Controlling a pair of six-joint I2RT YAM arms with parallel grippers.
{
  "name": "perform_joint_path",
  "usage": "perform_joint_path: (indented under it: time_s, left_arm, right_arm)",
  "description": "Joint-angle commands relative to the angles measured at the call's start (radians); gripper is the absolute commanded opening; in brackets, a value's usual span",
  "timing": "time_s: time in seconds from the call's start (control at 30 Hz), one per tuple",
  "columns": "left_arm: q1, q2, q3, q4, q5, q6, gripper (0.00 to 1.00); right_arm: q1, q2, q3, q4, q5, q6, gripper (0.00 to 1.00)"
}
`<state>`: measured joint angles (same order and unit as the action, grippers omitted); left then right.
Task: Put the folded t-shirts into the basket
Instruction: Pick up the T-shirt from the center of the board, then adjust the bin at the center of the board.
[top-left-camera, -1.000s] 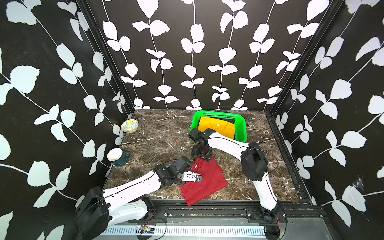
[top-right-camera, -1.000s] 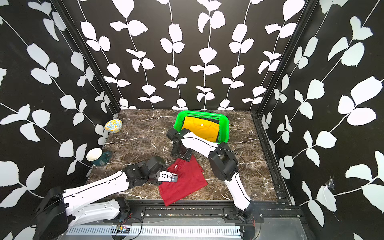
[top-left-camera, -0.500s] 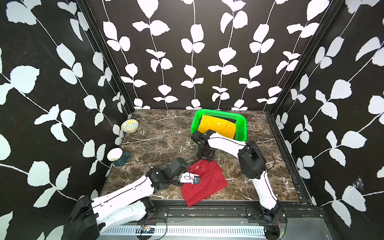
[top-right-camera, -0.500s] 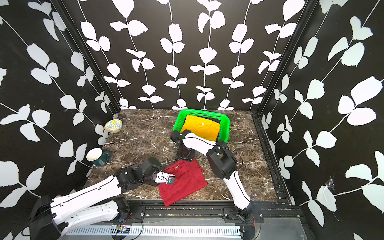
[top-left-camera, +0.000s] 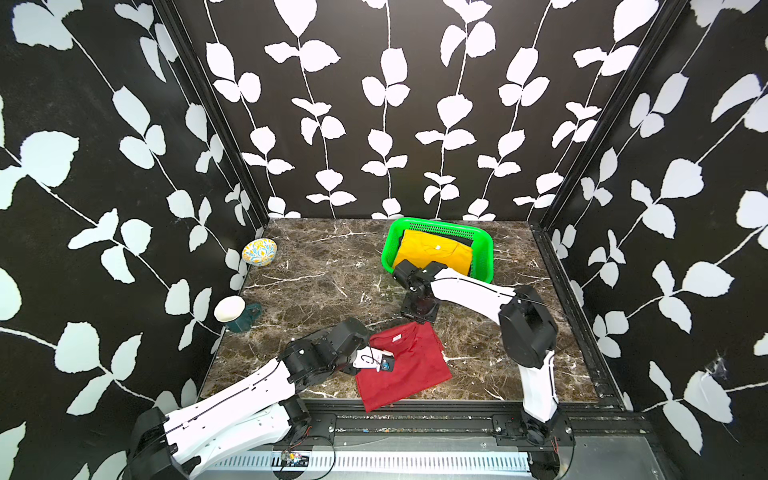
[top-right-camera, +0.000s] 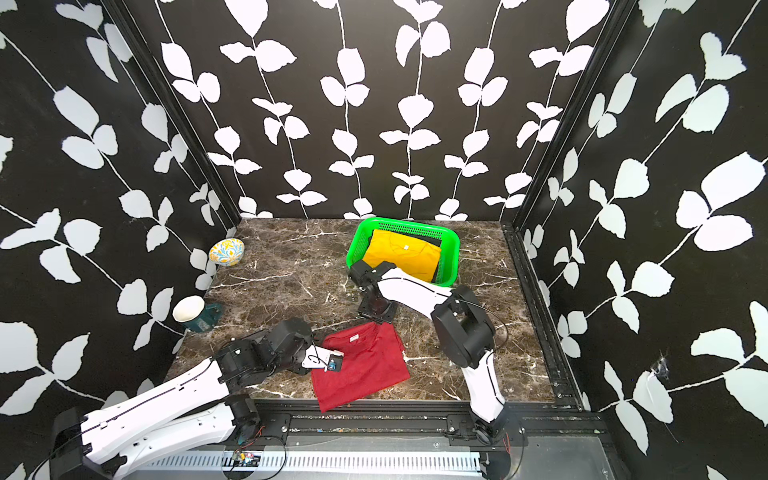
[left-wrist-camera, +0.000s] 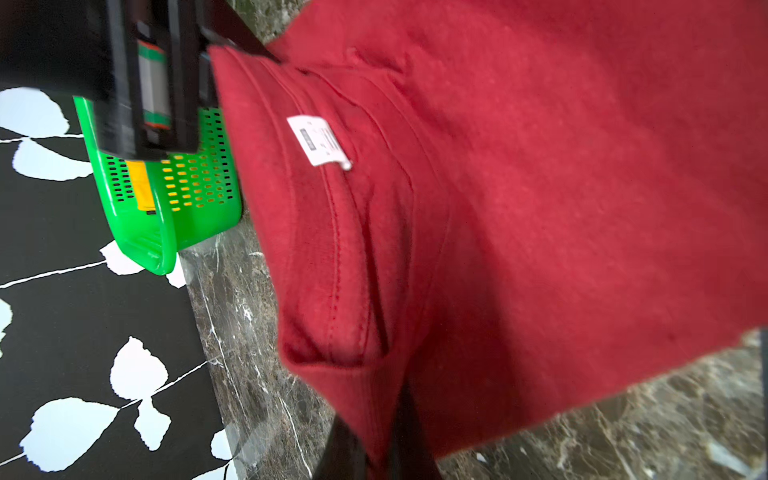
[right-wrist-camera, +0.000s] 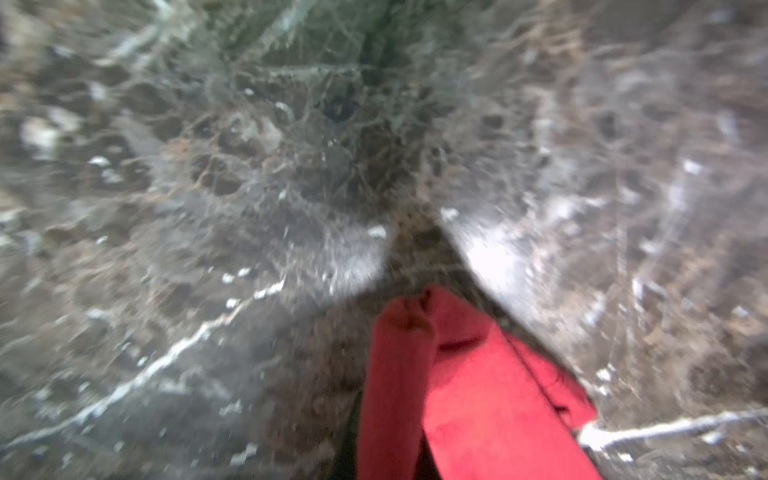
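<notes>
Since a second ago your right gripper (top-left-camera: 419, 318) has dropped onto the far corner of the red tee (top-left-camera: 409, 365) and brought its jaws together, while the left gripper has risen a little and drawn back a little. From the left: the left gripper (top-left-camera: 380, 361) has its jaws pressed together on the tee's left edge near the collar, and the cloth is raised there in the left wrist view. The tee lies on the marble table (top-left-camera: 332, 270) near the front edge. Further right, the right gripper seems to pinch the far corner fold, though its wrist view is too blurred to show how much cloth it has. At the back centre, well apart from the red tee, the basket (top-left-camera: 485, 259) already holds the yellow tee (top-left-camera: 432, 251) over the black tee (top-left-camera: 457, 240). Expect light, limp fabric that sags and unfolds between two holds, so grip folded edges through all layers and lift evenly.
</notes>
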<state>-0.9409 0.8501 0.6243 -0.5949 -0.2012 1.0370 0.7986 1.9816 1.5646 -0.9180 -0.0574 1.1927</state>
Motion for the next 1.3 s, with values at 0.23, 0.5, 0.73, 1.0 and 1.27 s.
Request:
perform_joint_path:
  time_s: [0.23,0.5,0.73,1.0,1.27]
  left_arm:
    - [0.071,0.152,0.269,-0.052,0.02,-0.044,0.0]
    - [0.14,0.438,0.579,-0.01,0.106,-0.042,0.0]
    - [0.231,0.706,0.801,0.08,0.135,-0.027,0.0]
    - [0.353,1.104,1.135,0.006,0.121,-0.015,0.0]
    - [0.387,1.264,1.201,-0.138,0.224,0.017,0.0]
  right_arm:
    - [-0.008,-0.366,-0.169,-0.026,0.177,0.141,0.0]
    - [-0.111,-0.566,-0.199,-0.029,0.263,0.177,0.0]
    - [-0.253,-0.602,-0.208,0.054,0.269,0.24,0.0]
    - [-0.356,-0.435,-0.207,0.148,0.218,0.282,0.0]
    - [-0.408,-0.205,-0.133,0.139,0.132,0.206,0.0]
